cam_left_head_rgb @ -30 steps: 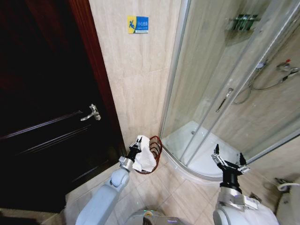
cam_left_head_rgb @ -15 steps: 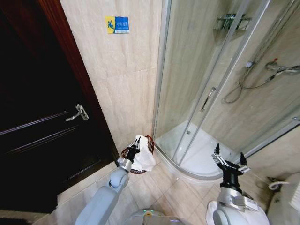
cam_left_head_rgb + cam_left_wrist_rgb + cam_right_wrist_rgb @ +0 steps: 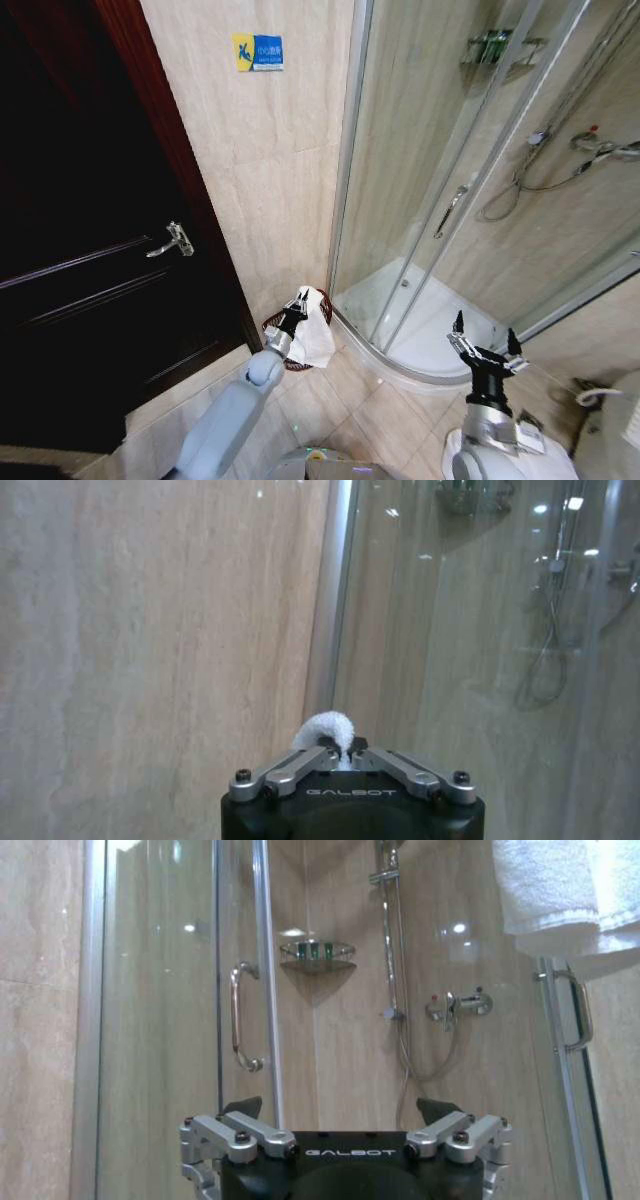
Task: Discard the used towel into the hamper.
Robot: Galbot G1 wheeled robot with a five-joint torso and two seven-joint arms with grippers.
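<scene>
beige tiled floor [image 3: 330, 415], hamper [image 3: 275, 325] standing on it

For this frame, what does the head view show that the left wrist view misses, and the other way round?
Head view alone: the hamper on the floor by the wall, the dark door, the towel's hanging bulk over the hamper, and the right tool open and raised near the shower tray.

Left wrist view alone: a close look at the left tool pinched shut on a tuft of towel.

Both: the towel in the left tool, the beige wall and the glass shower enclosure.
</scene>
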